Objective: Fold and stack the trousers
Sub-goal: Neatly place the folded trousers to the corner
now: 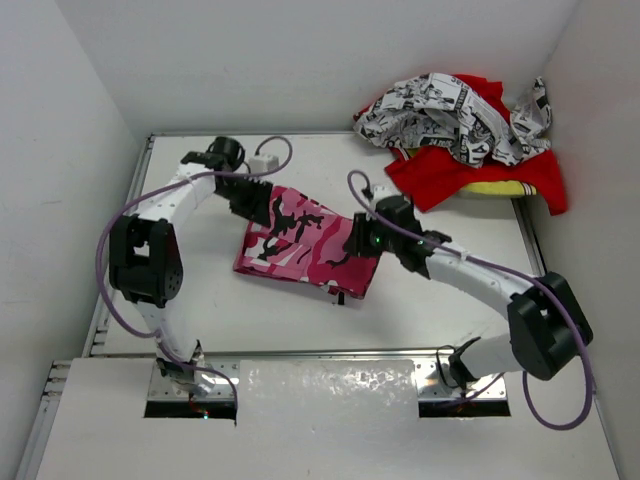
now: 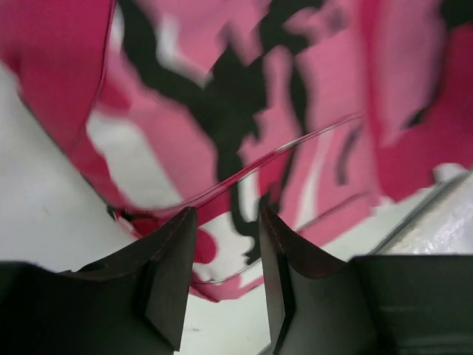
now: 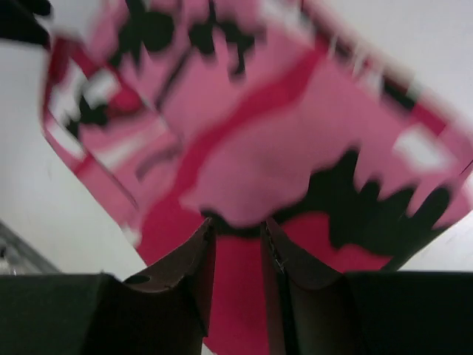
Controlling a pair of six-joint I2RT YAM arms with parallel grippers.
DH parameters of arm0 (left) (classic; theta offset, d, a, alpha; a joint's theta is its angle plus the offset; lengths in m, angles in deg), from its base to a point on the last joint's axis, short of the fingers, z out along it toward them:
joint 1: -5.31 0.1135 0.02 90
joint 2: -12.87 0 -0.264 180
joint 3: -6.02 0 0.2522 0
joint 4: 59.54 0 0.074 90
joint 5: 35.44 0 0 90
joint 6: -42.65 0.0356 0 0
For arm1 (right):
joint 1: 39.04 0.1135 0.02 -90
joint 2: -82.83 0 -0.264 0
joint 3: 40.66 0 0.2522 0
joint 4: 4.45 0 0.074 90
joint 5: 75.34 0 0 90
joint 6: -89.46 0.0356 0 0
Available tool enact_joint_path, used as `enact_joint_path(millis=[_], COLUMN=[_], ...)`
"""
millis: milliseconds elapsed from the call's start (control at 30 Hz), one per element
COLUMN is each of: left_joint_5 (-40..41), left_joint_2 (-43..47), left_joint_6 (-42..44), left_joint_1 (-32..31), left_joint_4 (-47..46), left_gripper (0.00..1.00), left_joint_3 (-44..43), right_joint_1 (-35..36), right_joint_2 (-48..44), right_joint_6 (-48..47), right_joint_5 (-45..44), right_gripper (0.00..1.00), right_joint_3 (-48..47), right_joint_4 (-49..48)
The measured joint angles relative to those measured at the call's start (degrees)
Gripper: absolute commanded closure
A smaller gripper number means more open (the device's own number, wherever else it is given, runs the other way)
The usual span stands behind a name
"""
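Observation:
The pink camouflage trousers point(image 1: 300, 240) lie folded into a rough rectangle in the middle of the table. My left gripper point(image 1: 255, 205) is at their far left corner. In the left wrist view its jaws stand apart, and the trousers' hem point(image 2: 244, 155) lies just under and beyond the fingertips point(image 2: 181, 222). My right gripper point(image 1: 365, 240) is over the trousers' right edge. In the blurred right wrist view its jaws stand narrowly apart, with the flat pink cloth point(image 3: 259, 140) below and between them.
A heap of black-and-white printed cloth point(image 1: 455, 115) on red cloth point(image 1: 470, 180) and something yellow sits at the back right corner. White walls close the table on three sides. A metal rail point(image 1: 320, 352) runs along the near edge.

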Motion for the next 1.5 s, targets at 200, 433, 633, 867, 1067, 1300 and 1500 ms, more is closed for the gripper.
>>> enact_joint_path(millis=[200,433,633,867,1067,1300,1500], left_joint_5=[5.2,7.7,9.7,13.2,17.6,19.3,20.8], left_joint_2=[-1.6,-1.8,2.1,6.0,7.0,11.3,11.4], left_joint_6=[-3.5,-4.5,-4.4,-2.4,1.4,7.0,11.5], left_joint_1=[1.2,1.6,3.1,12.2,21.8,24.7,31.3], left_joint_4=[-7.3,-14.8,-17.6,-15.5,-13.9,-13.4,-14.1], left_gripper=[0.65,0.65,0.65,0.64,0.63,0.62,0.62], left_joint_3=[12.4,18.8,23.9,27.7,28.3,32.8,33.1], right_joint_1=[1.1,-1.9,-2.3,-2.3,-0.7,4.7,7.1], right_joint_2=[5.2,12.3,16.2,22.0,26.9,27.8,27.8], right_joint_6=[1.7,1.4,-5.2,-13.1,-13.4,-13.2,-10.1], right_joint_5=[6.9,9.1,7.8,6.4,8.6,10.2,13.2], right_gripper=[0.8,0.82,0.8,0.79,0.79,0.78,0.78], right_joint_3=[11.9,12.0,5.4,-5.3,-9.1,-10.2,-7.3], right_joint_4=[-4.1,-6.2,-2.4,2.5,2.0,1.9,-1.8])
